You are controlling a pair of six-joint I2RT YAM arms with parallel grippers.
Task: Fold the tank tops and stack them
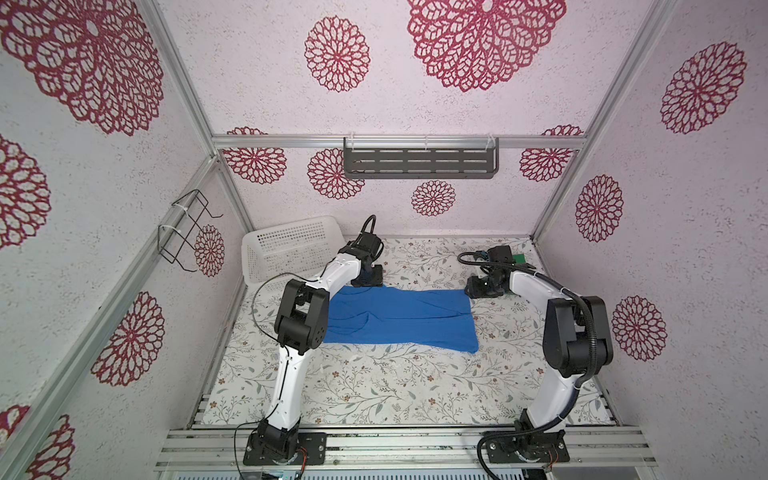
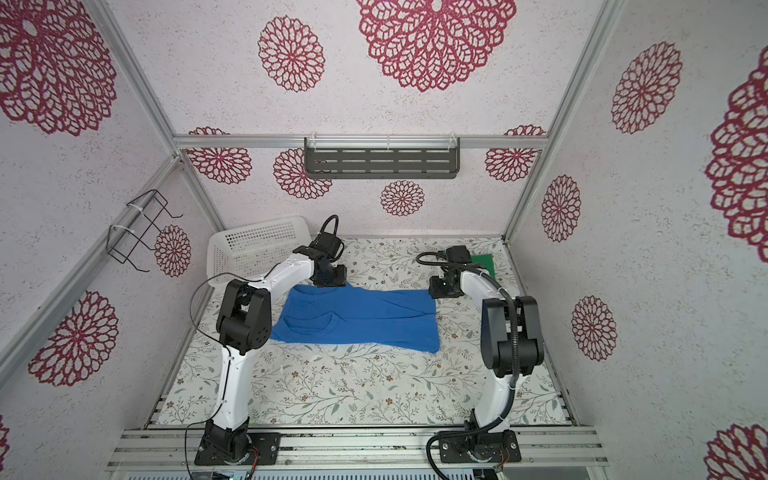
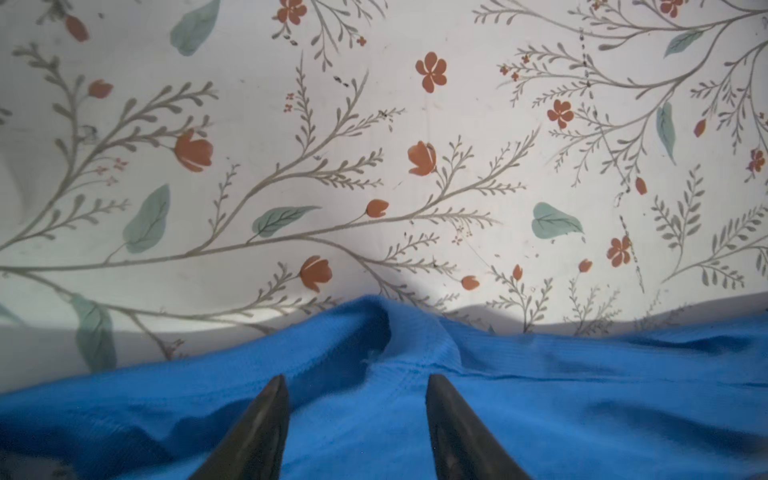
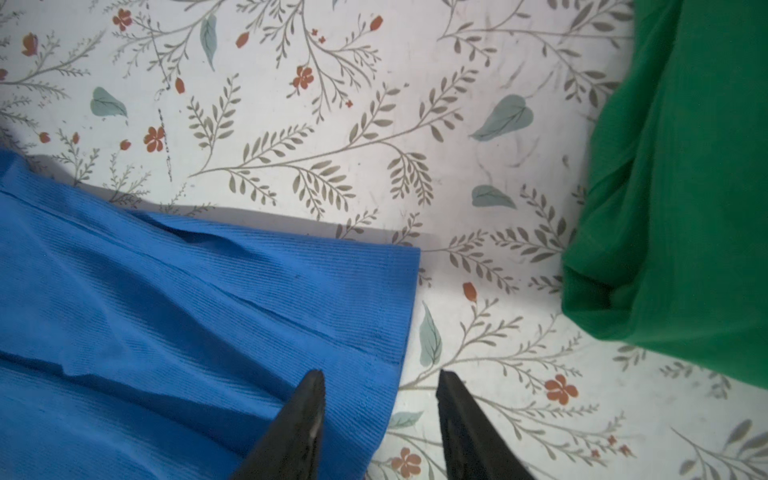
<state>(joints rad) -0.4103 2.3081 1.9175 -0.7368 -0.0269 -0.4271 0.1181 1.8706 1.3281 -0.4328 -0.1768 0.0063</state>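
Floral-printed worktop (image 1: 374,386) inside patterned walls, with the blue tank top (image 1: 399,320) spread flat across its middle and both tools released.

The left tool (image 3: 357,378) stands at the blue top's far edge, well in from its left corner, jaws apart above a raised pucker of cloth and pinching nothing. The right tool (image 4: 381,374) stands at its far right corner, jaws likewise apart, one finger over the hem and one over bare worktop. Whether either tip touches the cloth cannot be told. Beyond the blue top's left end sits a white perforated basket (image 1: 286,245). Beyond its right end lies the green tank top (image 4: 685,187), folded, apart from the blue, cut off in the right wrist view and mostly hidden behind the right arm in both top views. Wide bare worktop lies on the blue top's near side and a narrower strip on its far side. The left elbow covers its left end.
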